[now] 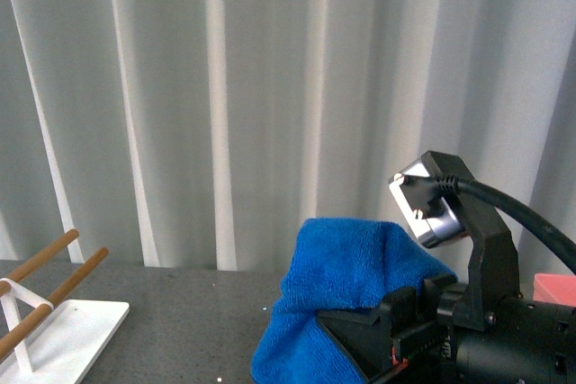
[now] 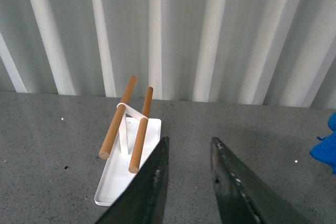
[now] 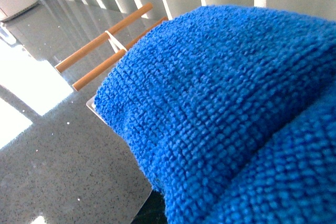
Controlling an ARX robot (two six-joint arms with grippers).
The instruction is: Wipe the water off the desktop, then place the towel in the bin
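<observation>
Draping over the front of the right gripper, the blue towel rises in a soft hump well to the right of the white tray in the front view, with a stretch of bare desktop between the two. The cloth covers the right gripper's fingers in part, so I cannot tell how far they are closed or whether they pinch the cloth or only carry it. Its lower folds run out of the picture, so I cannot tell whether it touches the desktop. From the right wrist camera the towel fills most of the picture, and the tray's wooden rods show beyond its edge. The pink bin sits further from the tray than the towel does, and only a corner of it peeks out behind the right arm. The left gripper is close to the tray. Its two dark fingers are spread apart with nothing between them, and one crosses in front of the tray's long edge. Two rods stand on white supports above the tray, slanting side by side. A pale pleated curtain hangs behind the tray along the desktop's far edge.
</observation>
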